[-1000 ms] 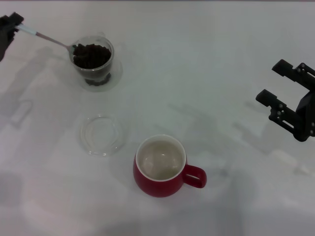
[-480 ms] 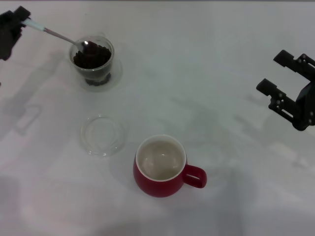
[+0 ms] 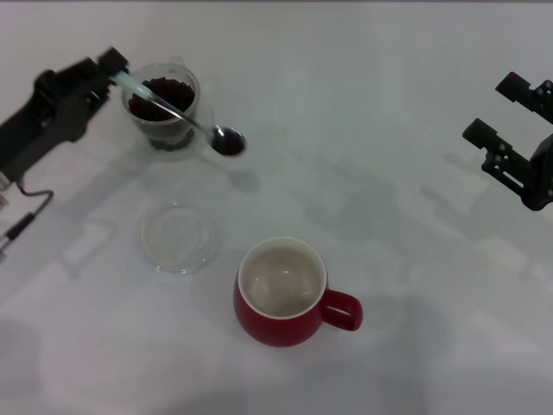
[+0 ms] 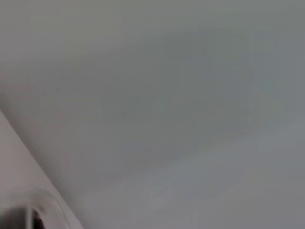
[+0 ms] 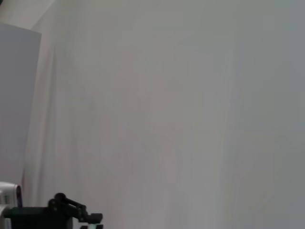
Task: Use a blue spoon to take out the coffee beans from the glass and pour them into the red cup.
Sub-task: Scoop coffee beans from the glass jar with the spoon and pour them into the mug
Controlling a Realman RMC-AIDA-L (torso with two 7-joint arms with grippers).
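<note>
One scoop of coffee beans (image 3: 227, 143) rides in the metal bowl of the blue spoon (image 3: 180, 111), which we hold by the tip of its pale handle in our left claw (image 3: 111, 71), pinched closed on it at the far left of the desk (image 3: 389, 104). The spoon slants across the mouth of the glass (image 3: 164, 105), its bowl out past the rim on the side toward the middle of the desk and above the bare surface; the glass itself holds plenty more beans. The red cup (image 3: 283, 292) stands well apart from the spoon, nearer to us, its cream inside showing no beans, with its handle pointing to our right. A flat clear dish (image 3: 180, 236) lies between the glass and the cup. Our right claw (image 3: 505, 130) hangs idle at the far right, fingers spread apart and holding nothing. We judge the spoon light and stiff but slippery at its smooth handle, so the grip at the very end gives little control over roll; the beans are loose, hard and round enough to slide off at any tilt. We would keep the bowl level on the way to the cup and tip it only once it sits over the rim. The glass looks light and breakable, so a knock from the spoon's neck could shift it.
</note>
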